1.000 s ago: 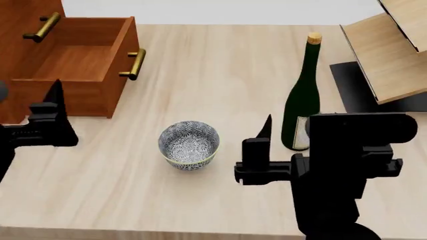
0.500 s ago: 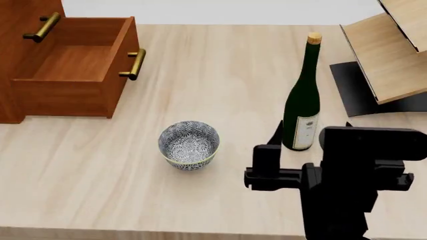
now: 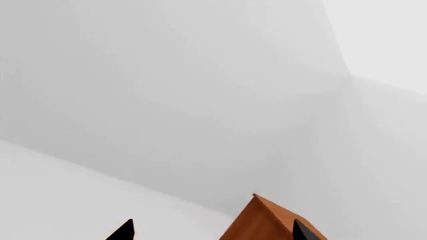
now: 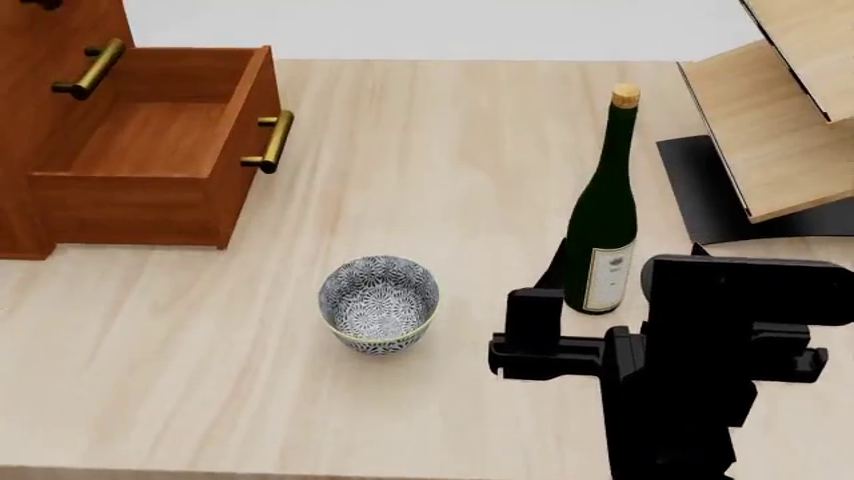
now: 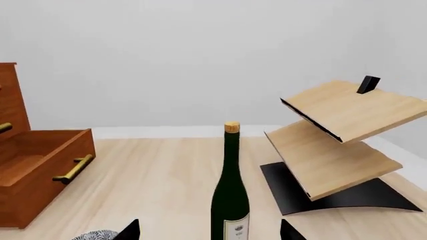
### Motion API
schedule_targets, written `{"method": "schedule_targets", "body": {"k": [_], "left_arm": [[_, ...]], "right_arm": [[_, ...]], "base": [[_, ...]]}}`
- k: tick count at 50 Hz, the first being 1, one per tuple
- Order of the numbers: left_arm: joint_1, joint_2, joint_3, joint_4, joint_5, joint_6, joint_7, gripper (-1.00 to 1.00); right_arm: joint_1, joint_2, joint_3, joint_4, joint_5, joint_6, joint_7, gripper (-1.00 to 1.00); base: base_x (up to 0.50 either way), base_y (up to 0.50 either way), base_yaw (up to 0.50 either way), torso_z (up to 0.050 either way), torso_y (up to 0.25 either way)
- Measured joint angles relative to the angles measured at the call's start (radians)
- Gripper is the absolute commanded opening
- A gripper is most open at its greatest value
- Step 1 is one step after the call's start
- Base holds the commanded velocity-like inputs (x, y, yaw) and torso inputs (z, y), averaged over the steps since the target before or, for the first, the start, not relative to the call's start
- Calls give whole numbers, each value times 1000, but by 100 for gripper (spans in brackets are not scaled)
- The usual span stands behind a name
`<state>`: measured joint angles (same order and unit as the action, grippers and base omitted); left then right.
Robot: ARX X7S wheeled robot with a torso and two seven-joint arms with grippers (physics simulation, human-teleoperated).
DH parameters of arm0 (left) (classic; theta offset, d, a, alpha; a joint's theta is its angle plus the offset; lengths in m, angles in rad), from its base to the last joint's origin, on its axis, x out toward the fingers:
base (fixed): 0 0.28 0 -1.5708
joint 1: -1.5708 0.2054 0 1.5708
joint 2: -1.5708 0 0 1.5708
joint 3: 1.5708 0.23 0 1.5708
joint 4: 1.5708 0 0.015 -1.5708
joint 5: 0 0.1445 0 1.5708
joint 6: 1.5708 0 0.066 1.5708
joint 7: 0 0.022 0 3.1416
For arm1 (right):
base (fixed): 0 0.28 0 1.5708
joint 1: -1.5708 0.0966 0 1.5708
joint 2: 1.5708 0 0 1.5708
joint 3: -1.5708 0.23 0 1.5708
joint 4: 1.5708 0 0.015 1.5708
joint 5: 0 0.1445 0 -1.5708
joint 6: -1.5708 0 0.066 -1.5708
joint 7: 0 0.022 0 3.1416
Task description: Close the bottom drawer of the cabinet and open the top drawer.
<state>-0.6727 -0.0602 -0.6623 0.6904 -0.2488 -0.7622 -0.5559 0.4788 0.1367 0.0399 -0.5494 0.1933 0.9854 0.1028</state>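
Neither step looks done. Lower right of the head view, the right gripper (image 4: 534,325) hangs over the table (image 4: 441,150), jaws wide and empty; the left gripper (image 3: 210,232) also shows wide-set tips. One bowl (image 4: 379,303), one bottle (image 4: 602,225), one rack (image 4: 781,120). Upper left, the cabinet (image 4: 40,60): the bottom drawer (image 4: 147,170) stands open; the top drawer is out of frame.

Open table ahead of the pulled-out drawer

In the head view's upper left, the bottom drawer (image 4: 147,170) juts from the cabinet (image 4: 40,100); bare table (image 4: 427,150) lies beside its handle. Near the centre, a patterned bowl (image 4: 379,303) and a green bottle (image 4: 603,215) stand between it and the right gripper (image 4: 534,330); a pale rack (image 4: 787,130) fills the upper right.
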Motion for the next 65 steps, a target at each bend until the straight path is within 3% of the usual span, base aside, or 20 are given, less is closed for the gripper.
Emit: {"method": "schedule_targets", "body": {"k": [28,65], "left_arm": [[52,-28,34,11,-38,33,-33,100],[36,-70,107,-9,-34,40,-66,100]], "right_arm": [[-1,15,-18,1,9,-5,26,100],[-2,30,-30,1,40,-18,38,100]], "base": [[16,61,0,47,38],[166,434,0,0,0]]}}
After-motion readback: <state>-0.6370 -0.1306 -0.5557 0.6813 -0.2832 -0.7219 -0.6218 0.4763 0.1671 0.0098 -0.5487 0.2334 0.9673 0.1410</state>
